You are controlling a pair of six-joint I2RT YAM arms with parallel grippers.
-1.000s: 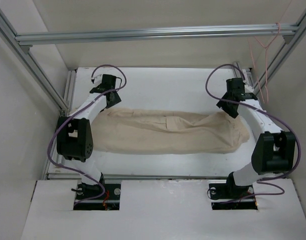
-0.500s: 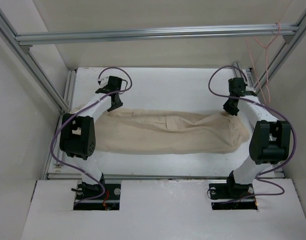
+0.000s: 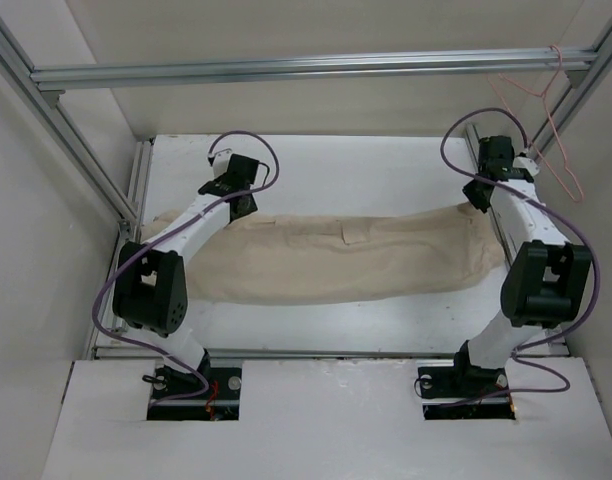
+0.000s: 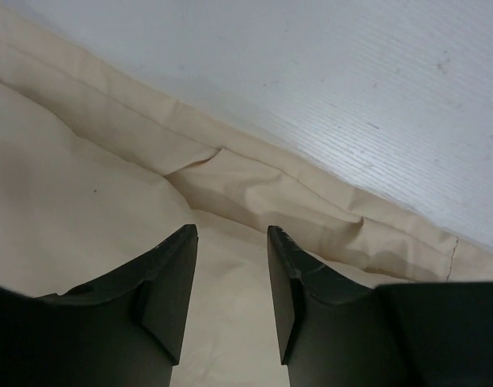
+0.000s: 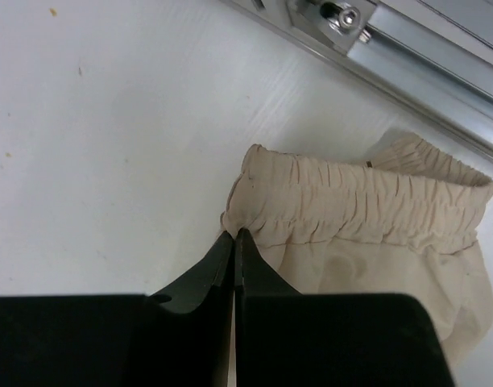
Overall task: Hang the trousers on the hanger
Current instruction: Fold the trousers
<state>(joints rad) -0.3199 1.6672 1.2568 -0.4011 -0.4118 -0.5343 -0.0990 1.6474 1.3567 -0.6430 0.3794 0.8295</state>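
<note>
Stretching almost the whole way across the white surface (image 3: 336, 165), the trousers (image 3: 346, 255) lie as one long beige band, wrinkled, with a pocket flap showing near the middle of the far edge. We see their gathered elastic waistband (image 5: 367, 205) at the right end, close beside the aluminium rail (image 5: 424, 64) that borders the surface there. The right hand (image 5: 234, 235) is clenched on one corner of that waistband. Its two fingers meet with no gap, and the cloth comes right up to their tips.

At the other end the left hand (image 4: 230, 238) sits over the far edge of the trousers, where a seamed hem runs beside bare surface. Its fingers (image 4: 170, 274) stand part way apart with cloth showing between them. No fold is pinched there; we cannot tell whether the hand rests on the fabric or hovers over it.

The hanger (image 3: 556, 140), a thin pink wire shape, hangs by its hook from the frame (image 3: 306, 68) at the far right corner, well apart from the trousers and above the surface. Purple cables (image 3: 271, 160) loop over both wrists.
</note>
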